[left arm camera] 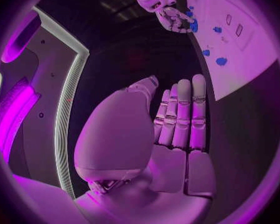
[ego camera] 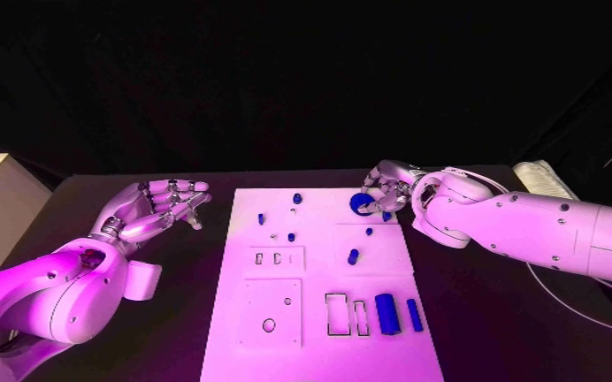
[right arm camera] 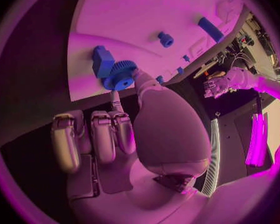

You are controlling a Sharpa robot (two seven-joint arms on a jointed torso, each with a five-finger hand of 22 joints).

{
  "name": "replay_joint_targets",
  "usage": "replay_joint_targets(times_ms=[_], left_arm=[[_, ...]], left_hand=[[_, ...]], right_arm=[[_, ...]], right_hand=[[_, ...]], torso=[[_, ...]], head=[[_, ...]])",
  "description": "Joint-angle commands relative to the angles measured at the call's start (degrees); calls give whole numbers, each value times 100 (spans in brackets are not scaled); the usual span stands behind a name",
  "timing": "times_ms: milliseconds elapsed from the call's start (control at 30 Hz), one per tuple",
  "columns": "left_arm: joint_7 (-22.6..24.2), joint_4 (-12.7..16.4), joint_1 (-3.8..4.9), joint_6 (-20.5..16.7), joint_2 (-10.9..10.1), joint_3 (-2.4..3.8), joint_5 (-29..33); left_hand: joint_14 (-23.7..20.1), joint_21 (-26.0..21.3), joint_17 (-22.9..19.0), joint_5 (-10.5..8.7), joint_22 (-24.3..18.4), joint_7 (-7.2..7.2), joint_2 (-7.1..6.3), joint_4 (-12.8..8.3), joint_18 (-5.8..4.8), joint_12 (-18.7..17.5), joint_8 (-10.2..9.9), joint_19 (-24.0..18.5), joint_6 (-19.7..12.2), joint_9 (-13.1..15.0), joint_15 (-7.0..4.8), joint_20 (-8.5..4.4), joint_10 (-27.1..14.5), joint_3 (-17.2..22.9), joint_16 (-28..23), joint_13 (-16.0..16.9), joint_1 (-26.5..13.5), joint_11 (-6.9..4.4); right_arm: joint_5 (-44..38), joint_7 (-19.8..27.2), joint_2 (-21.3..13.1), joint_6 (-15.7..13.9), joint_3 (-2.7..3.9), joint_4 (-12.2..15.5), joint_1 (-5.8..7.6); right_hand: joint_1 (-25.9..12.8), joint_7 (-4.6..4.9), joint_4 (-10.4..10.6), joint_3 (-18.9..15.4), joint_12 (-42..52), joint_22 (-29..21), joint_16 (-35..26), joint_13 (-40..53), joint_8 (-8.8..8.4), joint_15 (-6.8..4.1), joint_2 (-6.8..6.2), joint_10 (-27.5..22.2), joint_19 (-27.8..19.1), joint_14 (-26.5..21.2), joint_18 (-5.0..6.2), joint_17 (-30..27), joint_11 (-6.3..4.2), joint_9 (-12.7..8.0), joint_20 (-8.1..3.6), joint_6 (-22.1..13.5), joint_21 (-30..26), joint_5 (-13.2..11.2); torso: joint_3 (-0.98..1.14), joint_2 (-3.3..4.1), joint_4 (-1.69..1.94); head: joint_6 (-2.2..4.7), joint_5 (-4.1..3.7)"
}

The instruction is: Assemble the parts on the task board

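The white task board [ego camera: 319, 355] lies in the middle of the table. My right hand [ego camera: 393, 191] is at the board's far right corner and pinches a blue gear [ego camera: 363, 203] between thumb and a finger; the other fingers are curled in. In the right wrist view the gear [right arm camera: 119, 75] sits just over the board's edge, beside a blue block [right arm camera: 102, 60]. My left hand [ego camera: 159, 205] is held partly open above the table left of the board, its fingers [left arm camera: 185, 114] straight and side by side. Small blue parts [ego camera: 354, 256] stand on the board, and two blue bars [ego camera: 386, 301] lie near its front right.
The board has rectangular slots [ego camera: 338, 314] next to the bars, two small slots [ego camera: 268, 258] and an oval hole [ego camera: 269, 324]. A pale box [ego camera: 11, 196] stands at the table's left edge. A white object [ego camera: 542, 177] lies at the far right behind my right arm.
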Motion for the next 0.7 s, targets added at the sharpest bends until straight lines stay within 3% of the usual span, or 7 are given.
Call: replay_joint_targets(times_ms=[33, 200, 333, 500, 700], left_arm=[[31, 6, 5, 80, 7, 3, 19], [25, 5, 5, 81, 8, 3, 19], [21, 5, 5, 79, 5, 2, 19], [19, 6, 5, 80, 4, 2, 19], [15, 6, 5, 83, 1, 2, 19]], left_hand=[[-21, 15, -10, -39, 5, 5, -20, 9, 78, 3, 18, -33, -37, 5, 15, -13, -31, 27, -20, 5, -53, 10], [-21, 15, -10, -39, 5, 5, -20, 9, 78, 3, 18, -33, -37, 5, 15, -13, -31, 27, -20, 5, -53, 10], [-21, 15, -10, -39, 5, 5, -20, 9, 78, 3, 18, -33, -37, 5, 15, -13, -31, 27, -20, 5, -53, 10], [-21, 15, -10, -39, 5, 5, -20, 9, 78, 3, 18, -33, -37, 5, 15, -13, -31, 27, -20, 5, -53, 10], [-21, 15, -10, -39, 5, 5, -20, 9, 78, 3, 18, -33, -37, 5, 15, -13, -31, 27, -20, 5, -53, 10]], right_arm=[[-47, 2, -9, 103, -5, 8, -10], [-71, 14, -9, 84, -5, 16, -14], [-211, 71, -11, -28, -6, 28, -21], [-361, 169, -7, -186, -7, 50, -30], [-475, 252, -5, -336, -7, 73, -36]], right_hand=[[73, -22, 57, 2, 12, 1509, 24, 1509, 17, 41, -21, 594, 600, 608, -39, 1508, 40, 4, 48, 8, 40, 36], [286, -37, 51, 125, 12, 1509, 24, 1509, 51, 28, 66, 594, 600, 608, -39, 1508, 23, 9, 38, 65, 40, 64], [557, -42, -30, 496, 12, 1509, 24, 1509, 60, 17, 133, 594, 600, 608, -39, 1508, 15, -16, 26, 134, 40, 42], [604, -58, -63, 769, 12, 1509, 24, 1509, 74, 4, 133, 594, 600, 608, -39, 1508, 1, -38, 17, 235, 40, 52], [559, -57, -49, 828, 12, 1509, 24, 1509, 64, 0, 101, 594, 600, 608, -39, 1508, 0, -52, 12, 246, 40, 29]], torso=[[-4, 0, 5], [-6, 2, 11], [-10, 5, 17], [-11, 4, 18], [-12, 8, 24]], head=[[-1, -7], [-1, -16], [2, -25], [5, -25], [19, -36]])
